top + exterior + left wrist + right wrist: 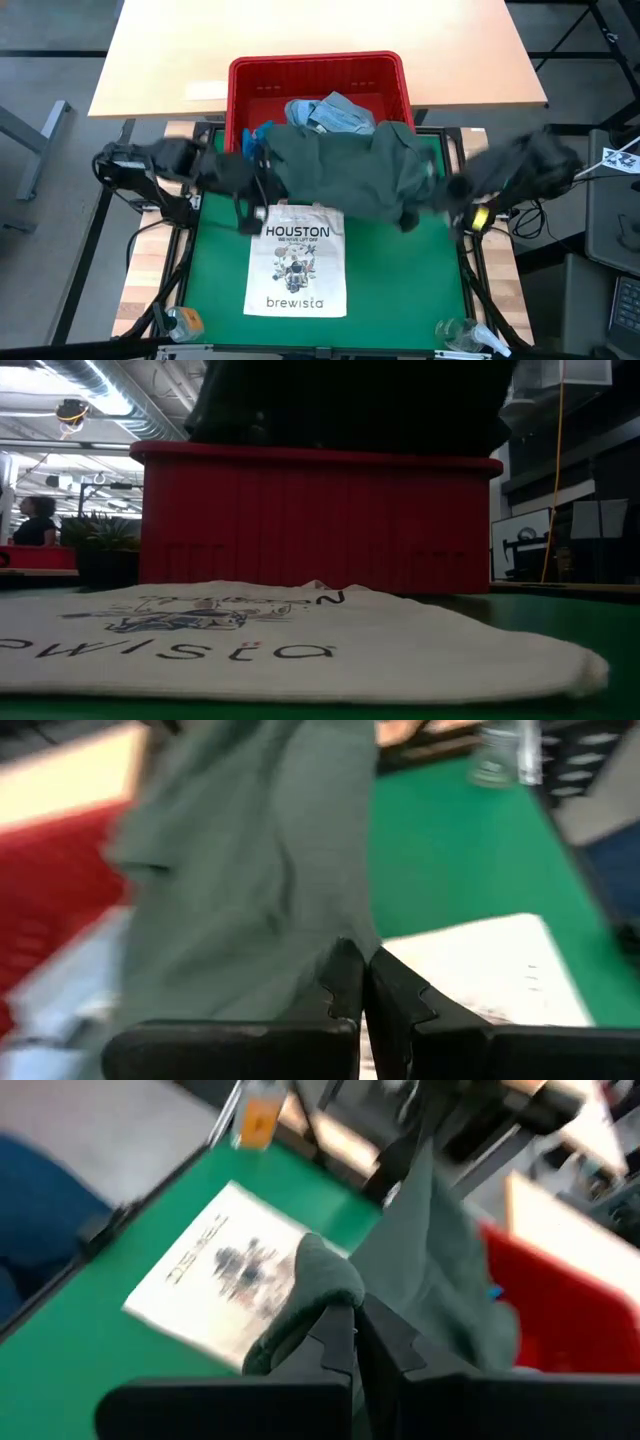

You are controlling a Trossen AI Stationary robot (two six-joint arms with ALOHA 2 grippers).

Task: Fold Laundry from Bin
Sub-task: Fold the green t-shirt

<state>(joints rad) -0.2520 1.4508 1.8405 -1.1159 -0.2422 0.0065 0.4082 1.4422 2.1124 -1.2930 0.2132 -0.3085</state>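
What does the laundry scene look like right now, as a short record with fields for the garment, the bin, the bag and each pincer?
garment: dark green garment stretched between both pincers, over the bin's near edge
bin: red bin, light blue denim shirt inside
bag: white tote bag flat on the green mat
left pincer: shut on the garment's edge
right pincer: shut on a bunched fold of it

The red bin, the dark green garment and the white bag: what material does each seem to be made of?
The red bin looks like hard moulded plastic with a matte finish: stiff ribbed walls and a thick rim. The dark green garment seems to be soft woven cloth: it drapes and folds loosely. The white bag appears to be canvas or cotton, lying flat, with printed lettering.
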